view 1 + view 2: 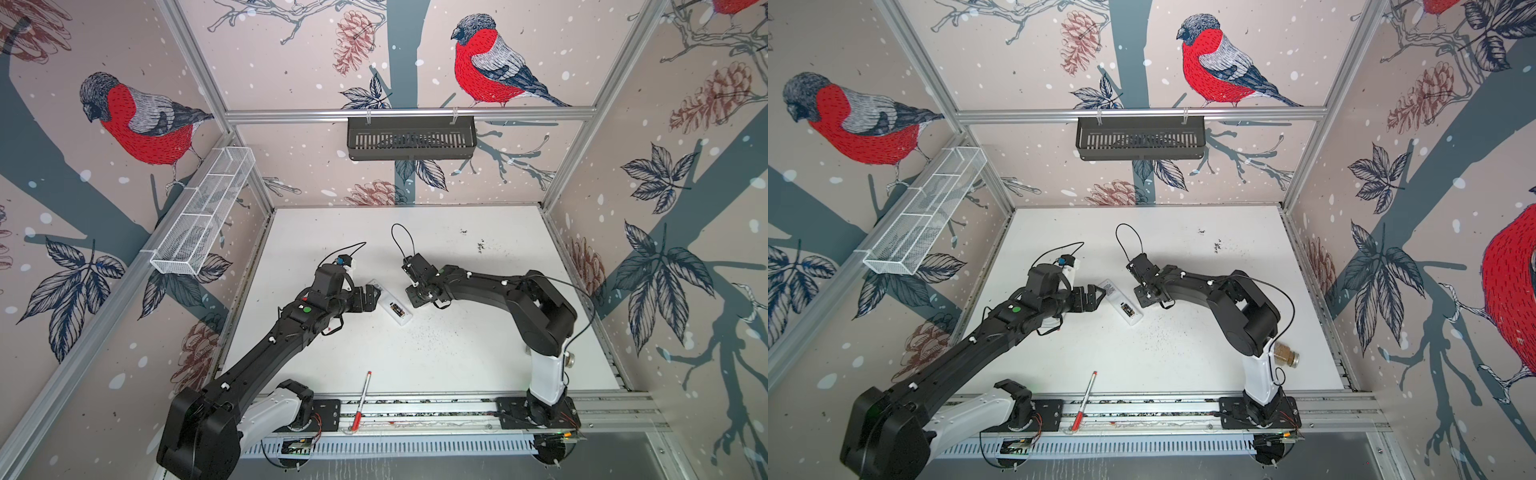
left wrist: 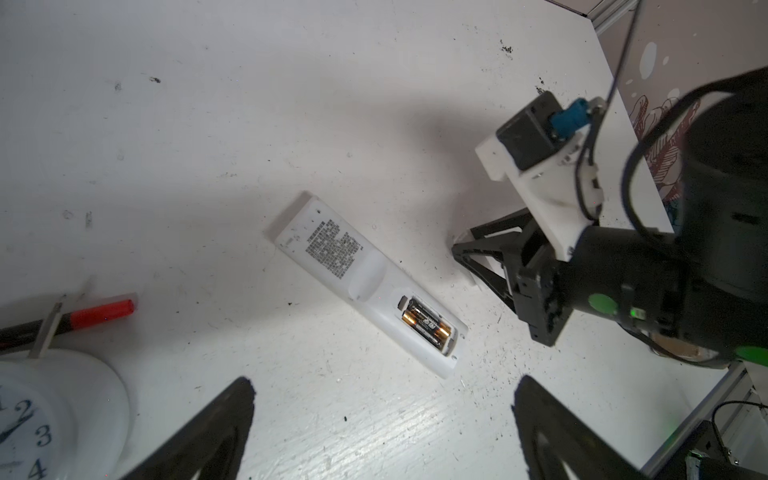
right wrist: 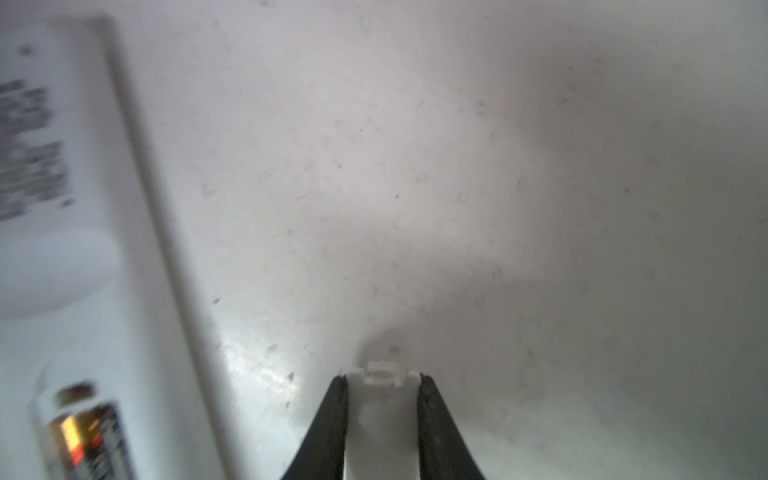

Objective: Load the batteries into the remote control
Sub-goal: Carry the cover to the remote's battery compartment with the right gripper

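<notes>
Both top views: remote control (image 1: 392,302) face-down on bench (image 1: 457,353).

Left wrist: batteries (image 2: 426,322) seated in open bay. Left end effector (image 2: 384,386) spread wide, empty, nearby.

Right wrist, blurry: right end effector (image 3: 382,377) clenched on probable battery cover (image 3: 384,419).

Risk: thin cover slips in pinch; misaligned tabs jam, shoving unbraced remote.
</notes>
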Controlling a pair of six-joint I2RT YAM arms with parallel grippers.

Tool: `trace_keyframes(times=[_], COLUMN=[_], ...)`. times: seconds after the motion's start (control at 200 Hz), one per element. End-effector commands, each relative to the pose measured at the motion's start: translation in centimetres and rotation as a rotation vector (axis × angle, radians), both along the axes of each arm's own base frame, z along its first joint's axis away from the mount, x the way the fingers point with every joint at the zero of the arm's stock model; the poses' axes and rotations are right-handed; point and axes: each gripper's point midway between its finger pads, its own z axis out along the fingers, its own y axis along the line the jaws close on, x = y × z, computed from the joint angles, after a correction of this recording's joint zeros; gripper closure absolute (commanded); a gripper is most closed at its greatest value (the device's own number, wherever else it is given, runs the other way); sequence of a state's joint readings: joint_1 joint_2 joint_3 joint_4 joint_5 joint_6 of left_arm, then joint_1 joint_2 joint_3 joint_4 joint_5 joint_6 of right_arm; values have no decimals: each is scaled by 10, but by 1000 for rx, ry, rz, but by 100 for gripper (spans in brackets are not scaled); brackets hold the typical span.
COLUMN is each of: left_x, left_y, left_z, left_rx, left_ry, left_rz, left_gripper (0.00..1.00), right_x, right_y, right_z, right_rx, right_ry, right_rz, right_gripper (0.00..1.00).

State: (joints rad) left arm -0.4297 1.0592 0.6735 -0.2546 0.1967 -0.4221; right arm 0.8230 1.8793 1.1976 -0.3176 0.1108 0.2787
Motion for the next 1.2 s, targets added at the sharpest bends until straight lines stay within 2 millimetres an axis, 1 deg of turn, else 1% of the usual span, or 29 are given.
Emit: trace_keyframes(times=[0.0,0.08,0.16,0.255,0.415,0.505,0.62,0.916,1.071,1.191], left_x=[1,-3,-8,-17,-27,-31,-34,-34,-34,-34], left_y=[3,0,-3,-5,-10,-11,-12,-13,-14,-13], left_z=[2,0,1,4,23,32,39,39,37,38], left_rx=[6,5,1,1,-44,-61,-80,-85,-84,-83], left_ry=[-5,11,25,37,-8,-39,-64,-70,-65,-73], left_rz=[12,-9,-41,-84,-132,-147,-161,-167,-168,-164], left_gripper=[3,3,3,3,3,3,3,3,3,3], right_x=[-7,-19,-30,-37,-46,-47,-47,-47,-46,-45], right_y=[32,45,55,63,77,79,81,78,79,78], right_z=[29,37,36,35,45,46,41,31,31,26], right_rx=[159,208,237,263,301,306,301,269,275,267], right_ry=[-87,-105,-102,-110,-142,-148,-149,-166,-173,-179], right_rz=[135,195,234,259,295,300,307,335,339,341], right_gripper=[80,80,80,81,81,81,81,81,81,81])
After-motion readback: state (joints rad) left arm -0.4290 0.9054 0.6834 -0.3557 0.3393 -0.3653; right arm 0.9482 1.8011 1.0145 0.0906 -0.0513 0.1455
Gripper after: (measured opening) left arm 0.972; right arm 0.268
